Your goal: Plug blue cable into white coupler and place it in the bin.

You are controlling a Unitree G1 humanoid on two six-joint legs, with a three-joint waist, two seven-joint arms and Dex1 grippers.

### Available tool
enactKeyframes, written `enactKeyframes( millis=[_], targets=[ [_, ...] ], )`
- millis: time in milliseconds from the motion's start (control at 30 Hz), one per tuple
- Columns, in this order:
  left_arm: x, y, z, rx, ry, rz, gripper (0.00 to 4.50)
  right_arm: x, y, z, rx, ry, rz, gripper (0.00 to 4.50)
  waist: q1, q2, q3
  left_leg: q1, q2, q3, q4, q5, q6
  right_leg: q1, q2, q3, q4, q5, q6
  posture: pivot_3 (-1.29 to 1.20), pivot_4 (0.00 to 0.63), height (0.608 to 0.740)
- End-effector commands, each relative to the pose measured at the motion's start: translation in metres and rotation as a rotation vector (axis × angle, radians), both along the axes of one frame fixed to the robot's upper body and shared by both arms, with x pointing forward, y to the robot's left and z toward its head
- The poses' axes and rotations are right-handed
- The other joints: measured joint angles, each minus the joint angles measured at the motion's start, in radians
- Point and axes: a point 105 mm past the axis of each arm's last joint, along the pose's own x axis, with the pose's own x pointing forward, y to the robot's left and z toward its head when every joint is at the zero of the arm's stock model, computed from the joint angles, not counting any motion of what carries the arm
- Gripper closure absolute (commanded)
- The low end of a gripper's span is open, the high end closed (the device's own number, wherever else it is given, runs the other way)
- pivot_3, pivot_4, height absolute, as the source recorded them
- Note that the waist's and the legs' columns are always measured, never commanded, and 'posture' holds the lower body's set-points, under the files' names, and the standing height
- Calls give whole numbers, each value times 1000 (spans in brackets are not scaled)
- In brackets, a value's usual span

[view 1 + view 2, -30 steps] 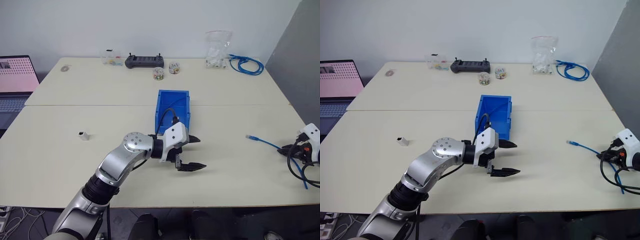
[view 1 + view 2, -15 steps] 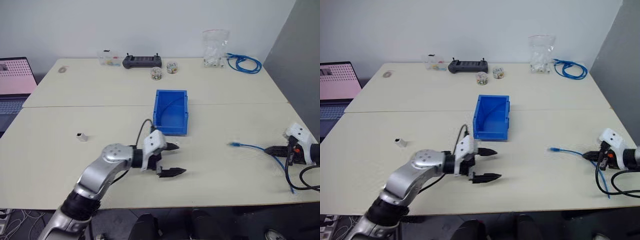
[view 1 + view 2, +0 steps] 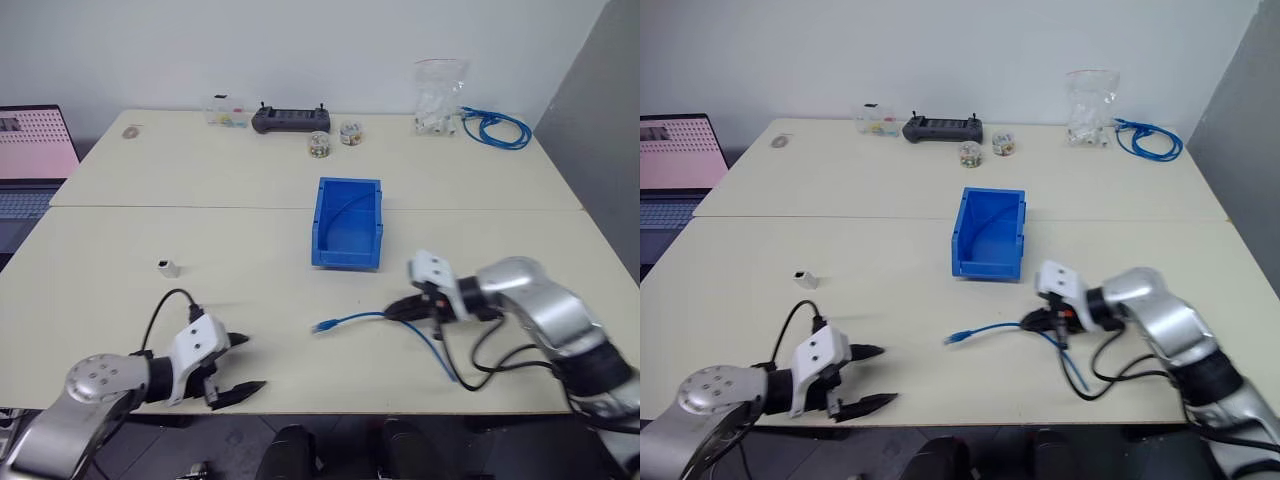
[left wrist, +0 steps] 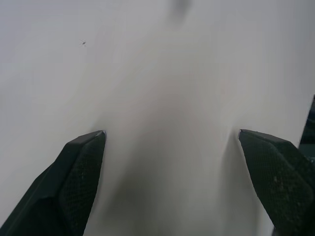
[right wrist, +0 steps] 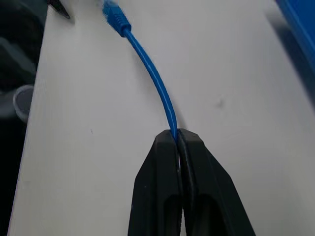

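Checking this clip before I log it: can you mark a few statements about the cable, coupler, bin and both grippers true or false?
1. The right gripper is shut on the blue cable. True.
2. The white coupler is inside the bin. False: it lies on the table, off to the bin's left.
3. The left gripper is open and holds nothing. True.
4. The cable's plug is already in the coupler. False: the plug end lies free on the table, far from it.

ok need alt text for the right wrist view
The right gripper, its two black fingers shut, pinches the blue cable, which curves away over the pale table to its plug end. A corner of the bin shows at the edge.
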Motion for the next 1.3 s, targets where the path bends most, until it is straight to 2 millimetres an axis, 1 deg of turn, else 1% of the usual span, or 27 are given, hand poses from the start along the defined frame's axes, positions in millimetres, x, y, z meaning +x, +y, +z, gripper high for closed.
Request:
enactKeyframes(
  millis=[33,100,167,367,433,500,533,700,767,867,900,1000,1067,1133,1300],
  targets=[
    [2,5,12,5,-66,-3,0,8,20,-8,-14,34,-2,4487,5,0,0,-1,0,0,0,0,0,-1,0,0,0,0,0,0,150,740],
    [6,5,14,-3,-92,0,0,13,26,-18,-41,52,-13,4487,10,0,0,-3,-1,0,0,0,0,-3,-1,0,0,0,0,0,150,740],
    [9,3,16,-12,-107,-4,0,18,30,-23,-60,58,-25,4487,12,0,0,-3,-1,0,0,0,0,-3,-1,0,1,0,0,0,150,740],
    [18,2,17,-27,-119,-21,0,34,37,-24,-44,84,-89,4487,0,-1,0,0,0,1,0,0,0,-3,0,0,5,0,-1,0,150,740],
    [20,2,17,-31,-121,-25,0,37,37,-24,-44,83,-95,4487,-9,-1,0,0,0,1,0,0,0,-3,0,0,6,1,-1,0,150,740],
    [23,3,18,-33,-123,-29,0,37,38,-24,-40,83,-96,4038,-12,0,0,0,0,1,0,0,0,-3,1,0,6,1,-1,0,150,740],
    [24,3,18,-33,-124,-31,0,37,39,-23,-32,88,-100,3966,-12,0,0,0,0,1,0,0,0,-3,1,0,6,1,-1,0,150,740],
    [28,9,14,-24,-126,-34,0,38,41,-17,3,92,-116,2798,-13,0,0,0,0,1,0,0,0,-3,1,0,6,1,-1,0,150,740],
    [31,13,13,-21,-141,-24,0,36,41,-9,33,93,-107,2402,-13,0,0,0,0,1,0,0,0,-4,1,0,6,1,-1,0,150,740],
    [37,18,13,-3,-182,-21,0,31,37,6,68,37,-74,1736,-12,0,0,-1,0,1,0,0,0,-5,0,0,6,1,-1,0,150,740],
    [39,19,14,-2,-200,-18,0,27,34,13,79,-1,-49,1501,-10,0,0,-2,0,1,0,0,0,-6,0,0,6,1,-1,0,150,740],
    [49,15,19,-15,-271,-26,0,4,27,30,139,-98,65,815,-1,0,0,-6,-1,0,0,0,0,-10,0,0,6,1,-1,0,150,740],
    [55,9,20,-24,-306,-38,0,-9,21,33,171,-126,86,815,-1,0,0,-10,-1,1,0,0,0,-12,0,0,6,1,0,0,150,740],
    [59,5,20,-28,-322,-49,0,-16,18,32,192,-139,77,815,-1,-1,-1,-11,0,1,0,0,0,-13,0,0,6,1,0,0,150,740],
    [62,-8,17,-27,-328,-125,0,-20,13,29,256,-150,-42,815,-10,-1,-1,-11,0,1,1,0,0,-13,0,-1,7,1,0,0,150,740]
  ],
)
